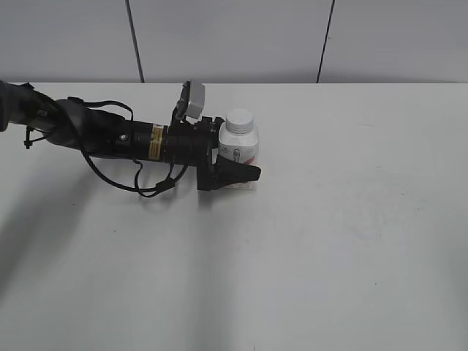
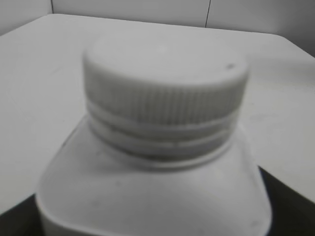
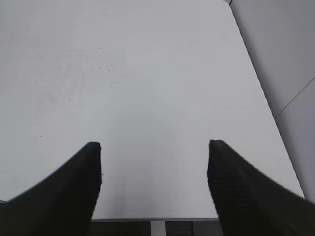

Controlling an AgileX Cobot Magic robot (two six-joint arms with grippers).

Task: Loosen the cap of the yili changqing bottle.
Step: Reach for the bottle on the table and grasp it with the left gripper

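The yili changqing bottle (image 1: pixel 241 148) stands upright on the white table, a little left of centre, white with a pink-red label. Its white screw cap (image 1: pixel 240 120) sits on the neck. My left gripper (image 1: pixel 247 162) reaches in from the left and is starting to close on the bottle's body, one black finger across its front, the other hidden behind it. The left wrist view shows the ribbed cap (image 2: pixel 165 83) and the bottle's shoulder (image 2: pixel 152 191) very close. My right gripper (image 3: pixel 155 162) is open and empty over bare table; it is out of the exterior view.
The white table (image 1: pixel 351 241) stretches to the right and front of the bottle. Its front edge shows just below the right fingers (image 3: pixel 197 219). A grey panelled wall (image 1: pixel 234 36) stands behind the table. The left arm's cables (image 1: pixel 139 183) hang near the tabletop.
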